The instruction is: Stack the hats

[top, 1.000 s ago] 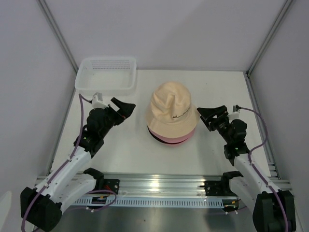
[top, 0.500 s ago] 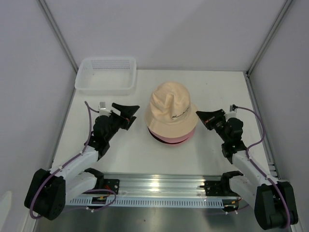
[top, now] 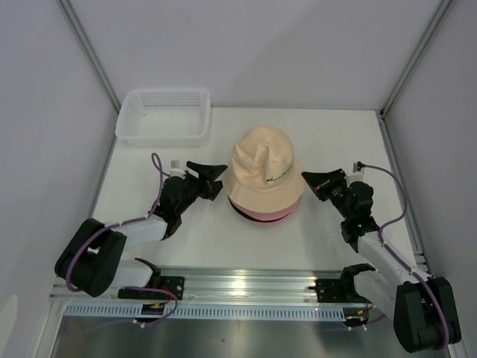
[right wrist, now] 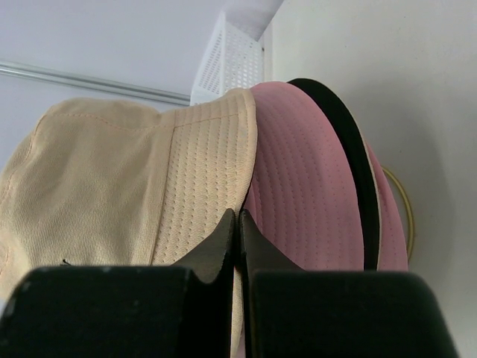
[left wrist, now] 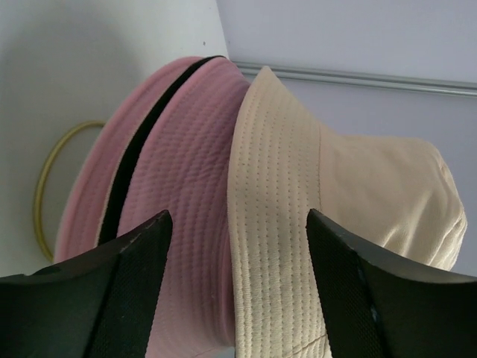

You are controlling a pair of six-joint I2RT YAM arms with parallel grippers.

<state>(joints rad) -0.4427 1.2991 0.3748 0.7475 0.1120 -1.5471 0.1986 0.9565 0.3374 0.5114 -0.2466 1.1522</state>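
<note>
As right jaws shut, left arm (top: 143, 226) neared the hats (top: 264, 175).

The beige hat (top: 262, 165), crown dented, tops a stack: upper pink hat (left wrist: 190, 186), black hat (left wrist: 133, 164), lower pink hat (left wrist: 91, 186).

Left pincer (top: 218, 180): two matte black wedge fingers (left wrist: 97, 298), finely grained, broad at the root and tapering toward the tip.

Right pincer (top: 305, 176): same pattern, with black fingers (right wrist: 212, 257) and plain flat faces. No markings legible.

Directly behind each pincer sits a bulky black wrist housing (top: 177, 198), with a small pale connector block (top: 174, 164) on top.

Further back, the left arm (top: 138, 227) and right arm (top: 381, 255) carry smooth white shell links.

Farthest from the pincers are large rounded black joint housings (top: 91, 259).

A thin purple cable (top: 157, 173) loops from behind the left pincer along the white link. A matching purple lead (top: 400, 195) runs behind the right pincer. Screws are too small to tell.
</note>
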